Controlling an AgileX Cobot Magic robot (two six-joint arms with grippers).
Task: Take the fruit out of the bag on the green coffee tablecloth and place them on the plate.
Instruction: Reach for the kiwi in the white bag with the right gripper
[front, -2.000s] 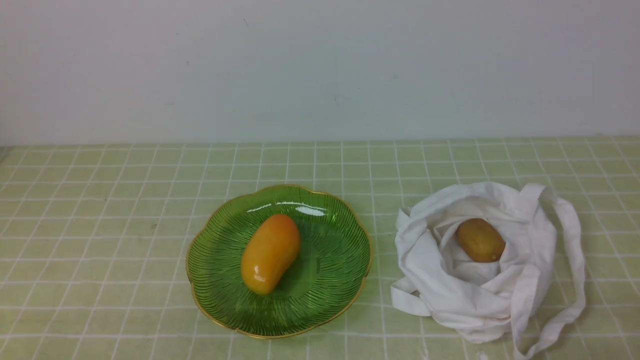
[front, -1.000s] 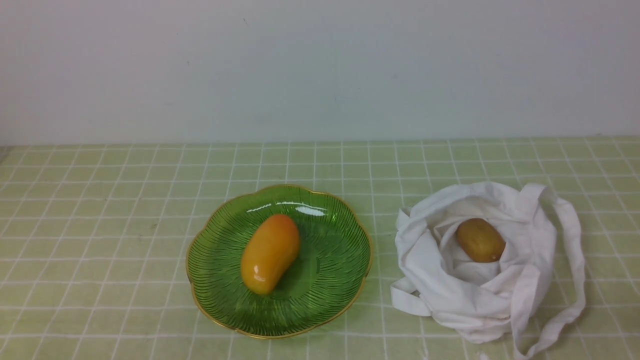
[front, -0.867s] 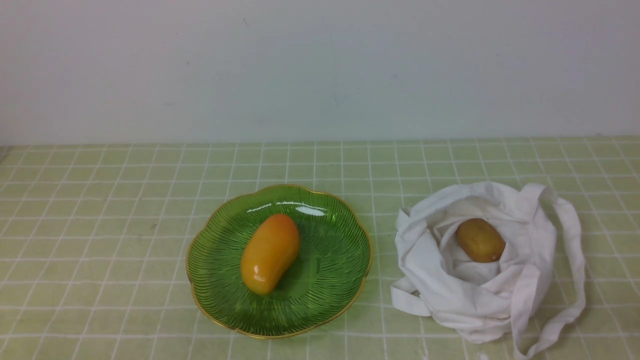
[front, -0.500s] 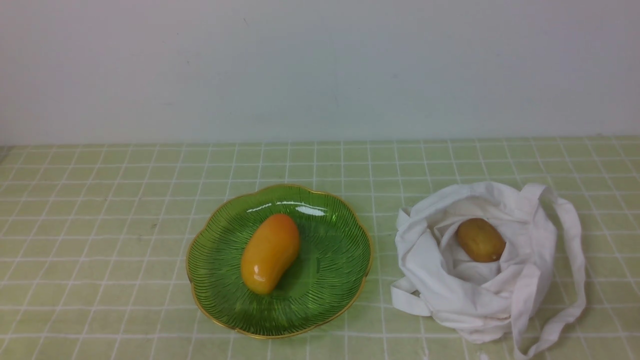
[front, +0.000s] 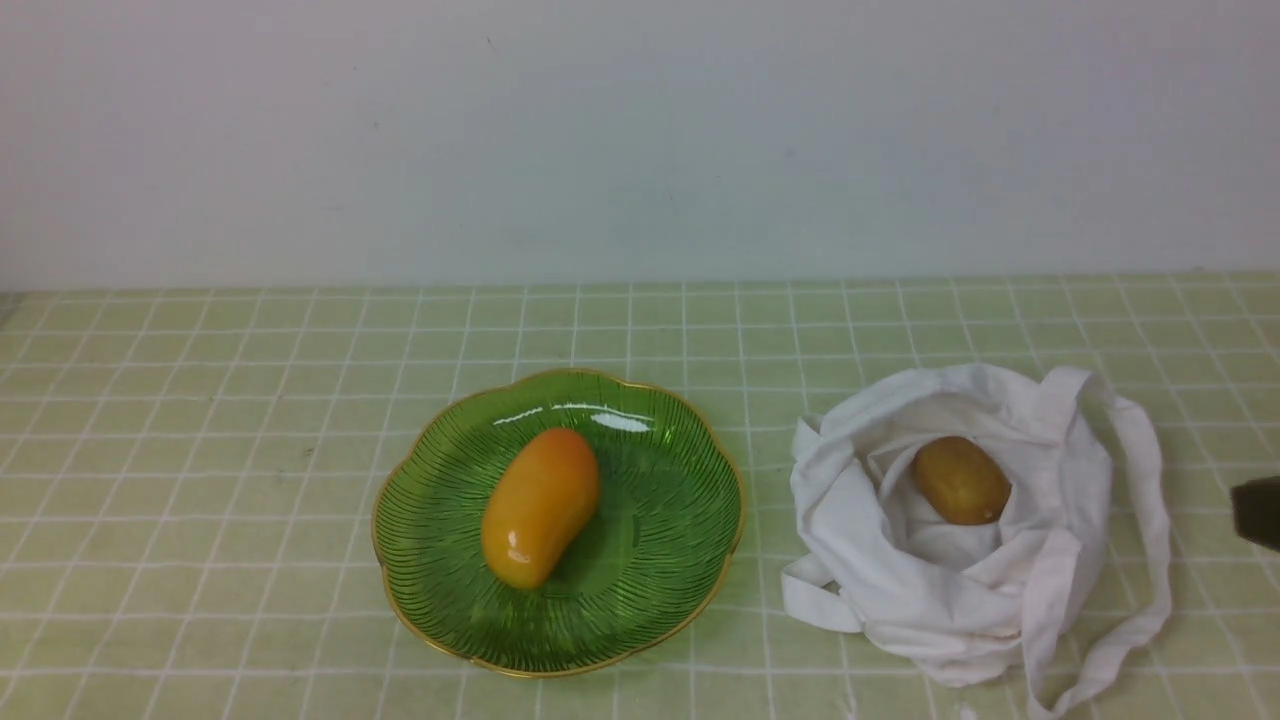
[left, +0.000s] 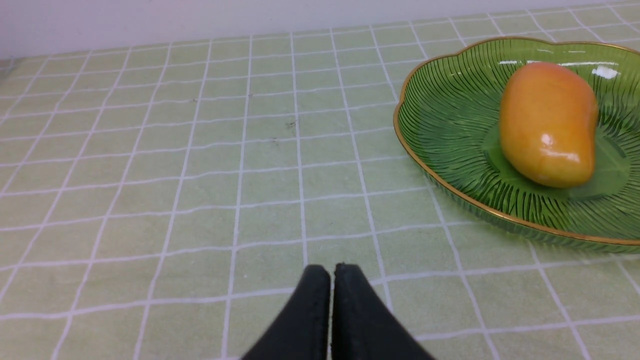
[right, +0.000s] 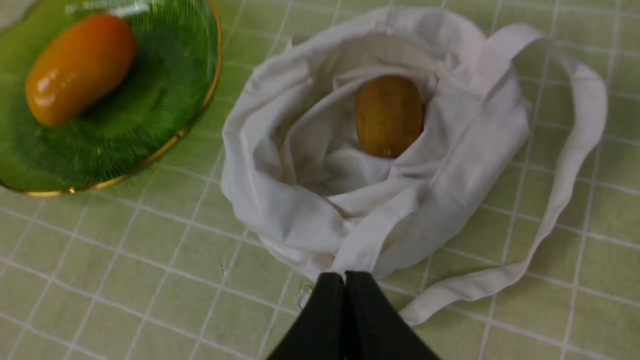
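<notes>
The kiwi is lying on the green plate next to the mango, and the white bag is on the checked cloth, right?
Not quite: the kiwi is inside the open white bag, not on the plate, as the front view shows. The mango is indeed on the plate, and the bag is on the checked cloth.

Two fruits, one plate, one bag, one tablecloth, two grippers.
Counted singly, there is one glossy orange-yellow oblong mango (front: 540, 508), one small brown egg-shaped kiwi (front: 962, 481), one round green glass plate with a scalloped gold rim (front: 650, 600), one soft white cloth bag with long straps (front: 860, 560), one pale green tablecloth with a white grid (front: 250, 500), and two dark grippers, a left one (left: 332, 272) and a right one (right: 345, 280).
</notes>
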